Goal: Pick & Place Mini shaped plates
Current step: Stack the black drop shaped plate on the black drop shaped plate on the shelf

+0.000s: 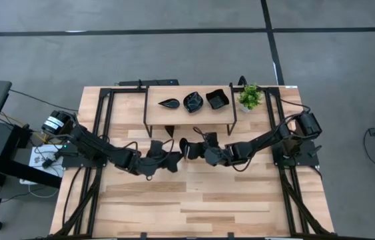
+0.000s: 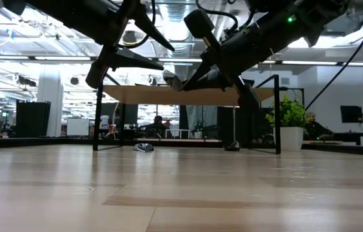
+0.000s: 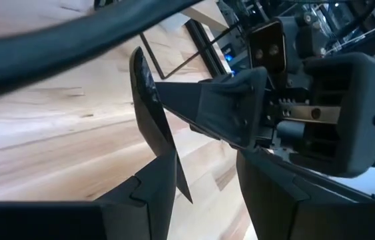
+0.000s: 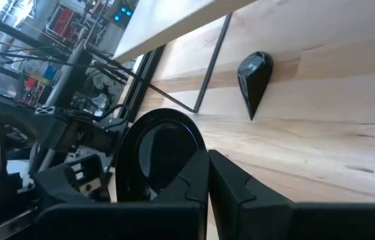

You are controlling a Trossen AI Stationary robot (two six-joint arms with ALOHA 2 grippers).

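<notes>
Three black mini shaped plates, a teardrop (image 1: 168,103), a scalloped round one (image 1: 193,101) and a square one (image 1: 217,99), rest on the wooden shelf (image 1: 154,113) at the table's far side. Another teardrop plate (image 4: 254,80) lies on the table under the shelf. At mid-table both grippers meet in the air. My right gripper (image 4: 208,167) is shut on a glossy black plate (image 4: 160,153). My left gripper (image 3: 207,167) is open and faces it. One end of the plate (image 3: 184,190) shows between its fingers. My right gripper pinches the plate's rim (image 3: 159,90) between its two shut fingers (image 3: 204,107), coming roughly level from the table's right. The plate stands on edge, lifted clear of the table. My left gripper: one finger (image 3: 154,193) stands close beside the plate's end; whether it touches cannot be told.
A small green potted plant (image 1: 249,97) stands at the shelf's right end. The shelf's thin black legs (image 4: 210,67) stand just beyond the grippers. Two small things (image 2: 144,147) (image 2: 232,147) lie on the table under the shelf. The near half of the table (image 1: 194,207) is bare wood.
</notes>
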